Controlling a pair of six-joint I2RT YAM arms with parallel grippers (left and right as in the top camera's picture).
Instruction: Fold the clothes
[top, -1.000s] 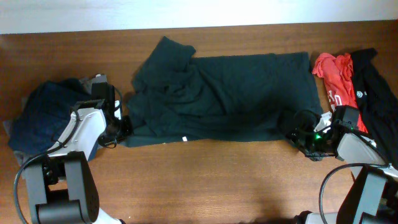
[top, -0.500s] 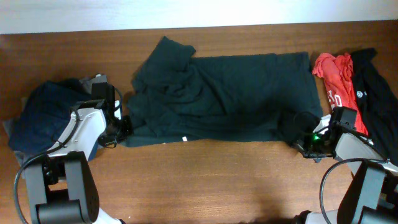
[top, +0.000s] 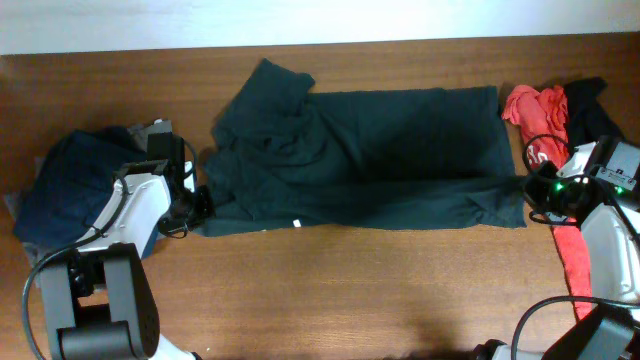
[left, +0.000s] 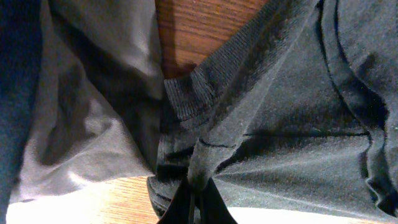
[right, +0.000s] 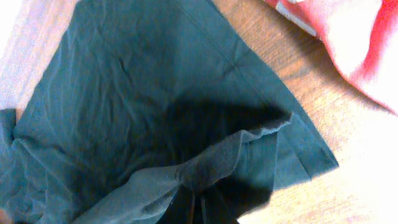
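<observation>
The large dark green shirt (top: 380, 150) lies spread across the middle of the table, bunched toward its left side. My left gripper (top: 200, 201) is shut on its lower left edge; in the left wrist view the closed left gripper (left: 199, 205) pinches a fold of the dark green shirt (left: 280, 124). My right gripper (top: 536, 193) is shut on a fold near the lower right corner, lifted above the table. In the right wrist view the right gripper (right: 199, 208) clamps a raised fold of the green shirt (right: 137, 87).
A navy blue piece (top: 62, 185) and grey shorts (top: 155, 128) lie heaped at the left, behind my left arm. The red shirt (top: 545, 112) and a black garment (top: 592, 108) sit at the far right, with red cloth trailing under my right arm.
My right gripper has closed on the shirt's lower right edge and moved right, lifting that edge off the table. The left arm has stayed still.
</observation>
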